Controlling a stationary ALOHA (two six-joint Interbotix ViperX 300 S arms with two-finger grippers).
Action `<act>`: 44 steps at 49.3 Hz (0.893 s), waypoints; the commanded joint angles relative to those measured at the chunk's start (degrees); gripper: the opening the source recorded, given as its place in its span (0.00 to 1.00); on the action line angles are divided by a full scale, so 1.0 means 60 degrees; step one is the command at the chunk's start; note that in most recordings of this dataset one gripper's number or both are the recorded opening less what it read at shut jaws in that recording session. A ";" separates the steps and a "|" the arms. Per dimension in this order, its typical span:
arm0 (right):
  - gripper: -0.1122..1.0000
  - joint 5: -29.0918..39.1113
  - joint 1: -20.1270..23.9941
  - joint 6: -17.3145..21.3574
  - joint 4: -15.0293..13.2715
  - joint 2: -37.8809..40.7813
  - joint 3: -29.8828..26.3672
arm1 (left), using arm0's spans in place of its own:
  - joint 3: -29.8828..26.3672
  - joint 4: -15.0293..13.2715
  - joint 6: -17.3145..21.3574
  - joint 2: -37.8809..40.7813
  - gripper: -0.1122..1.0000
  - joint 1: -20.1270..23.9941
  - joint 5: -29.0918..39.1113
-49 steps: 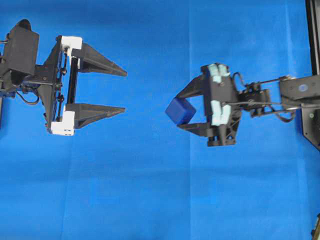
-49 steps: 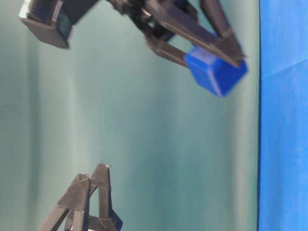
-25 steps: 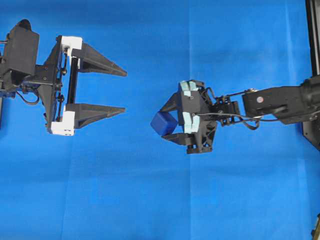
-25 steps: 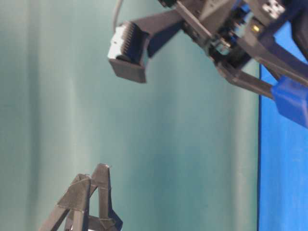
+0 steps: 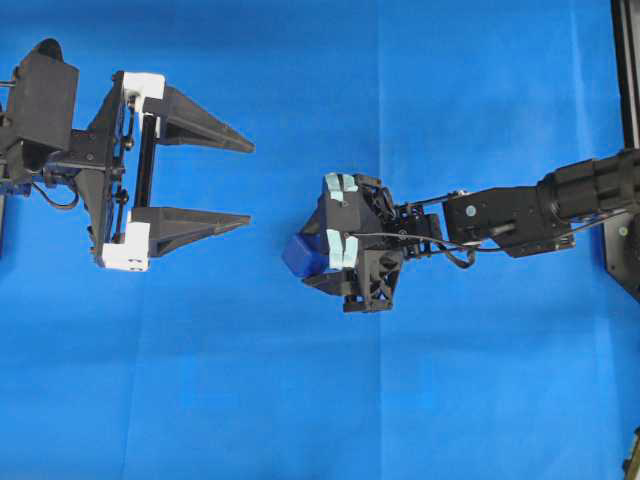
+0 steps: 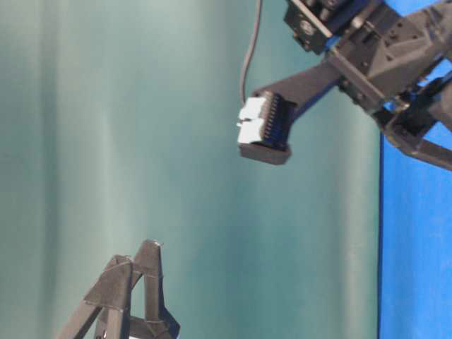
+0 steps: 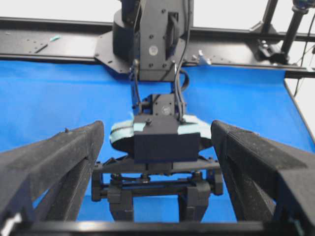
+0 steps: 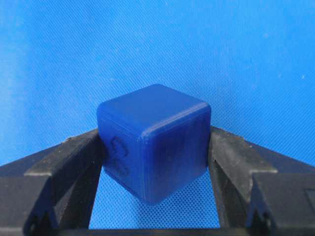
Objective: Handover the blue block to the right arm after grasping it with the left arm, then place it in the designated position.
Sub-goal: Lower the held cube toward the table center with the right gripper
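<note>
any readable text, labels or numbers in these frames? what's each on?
No printed words, brands or numbers are legible in any view.
The small dark-blue cube, clamped in the right gripper, has raised marks on its left face: too blurred to read.
Pale tape patches on the right gripper's black body: blank.

A bright blue cloth (image 5: 300, 400) covered the counter from edge to edge in the overhead view, lying flat with faint straight fold creases. A black metal frame rail (image 7: 59, 46) ran along the counter's far edge in the left wrist view, touching the cloth.
</note>
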 commanded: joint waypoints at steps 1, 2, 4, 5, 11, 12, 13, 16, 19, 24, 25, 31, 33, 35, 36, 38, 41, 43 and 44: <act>0.59 -0.0176 -0.0015 0.0000 0.0103 -0.0073 -0.0161 | -0.0278 0.0029 0.0000 -0.0073 0.94 0.0015 -0.0044; 0.59 -0.0190 -0.0015 0.0000 0.0103 -0.0044 -0.0161 | -0.0278 0.0029 0.0000 -0.0073 0.94 0.0029 -0.0044; 0.59 -0.0264 -0.0029 0.0000 0.0103 0.0000 -0.0176 | -0.0278 0.0029 0.0000 -0.0073 0.94 0.0029 -0.0044; 0.59 -0.0293 -0.0029 0.0000 0.0103 0.0015 -0.0176 | -0.0278 0.0029 0.0000 -0.0073 0.94 0.0029 -0.0044; 0.59 -0.0410 -0.0044 0.0000 0.0132 0.0132 -0.0176 | -0.0278 0.0029 0.0000 -0.0073 0.94 0.0029 -0.0029; 0.59 -0.0410 -0.0044 0.0000 0.0132 0.0132 -0.0176 | -0.0278 0.0029 -0.0015 -0.0073 0.94 0.0029 -0.0044; 0.59 -0.0410 -0.0059 0.0000 0.0146 0.0132 -0.0176 | -0.0278 0.0044 -0.0015 -0.0073 0.94 0.0029 -0.0044; 0.59 -0.0410 -0.0059 0.0000 0.0205 0.0132 -0.0161 | -0.0278 0.0029 -0.0015 -0.0073 0.94 0.0029 -0.0044; 0.59 -0.0410 -0.0044 0.0000 0.0278 0.0132 -0.0161 | -0.0278 0.0029 -0.0015 -0.0073 0.94 0.0029 -0.0044; 0.59 -0.0381 -0.0044 0.0000 0.0366 0.0132 -0.0146 | -0.0278 0.0029 -0.0015 -0.0073 0.94 0.0029 -0.0044; 0.59 -0.0366 -0.0044 0.0000 0.0366 0.0132 -0.0146 | -0.0278 0.0029 -0.0015 -0.0073 0.94 0.0029 -0.0044; 0.59 -0.0278 -0.0044 -0.0015 0.0396 0.0132 -0.0132 | -0.0278 0.0029 -0.0015 -0.0073 0.94 0.0029 -0.0044; 0.59 -0.0234 -0.0044 -0.0015 0.0396 0.0132 -0.0146 | -0.0278 0.0029 -0.0015 -0.0073 0.94 0.0029 -0.0044; 0.59 -0.0205 -0.0059 -0.0015 0.0396 0.0132 -0.0161 | -0.0278 0.0029 0.0000 -0.0073 0.94 0.0029 -0.0044; 0.60 -0.0176 -0.0044 -0.0015 0.0396 0.0132 -0.0176 | -0.0278 0.0029 0.0000 -0.0073 0.94 0.0029 -0.0044; 0.60 -0.0161 -0.0044 -0.0015 0.0396 0.0132 -0.0176 | -0.0278 0.0029 0.0000 -0.0073 0.94 0.0029 -0.0029; 0.60 -0.0146 -0.0059 0.0000 0.0425 0.0132 -0.0161 | -0.0278 0.0029 0.0000 -0.0088 0.94 0.0029 -0.0044; 0.60 -0.0146 -0.0044 0.0000 0.0425 0.0132 -0.0161 | -0.0278 0.0029 0.0000 -0.0088 0.94 0.0029 -0.0044; 0.62 -0.0146 -0.0044 0.0000 0.0439 0.0132 -0.0161 | -0.0264 0.0029 0.0000 -0.0088 0.94 0.0029 -0.0044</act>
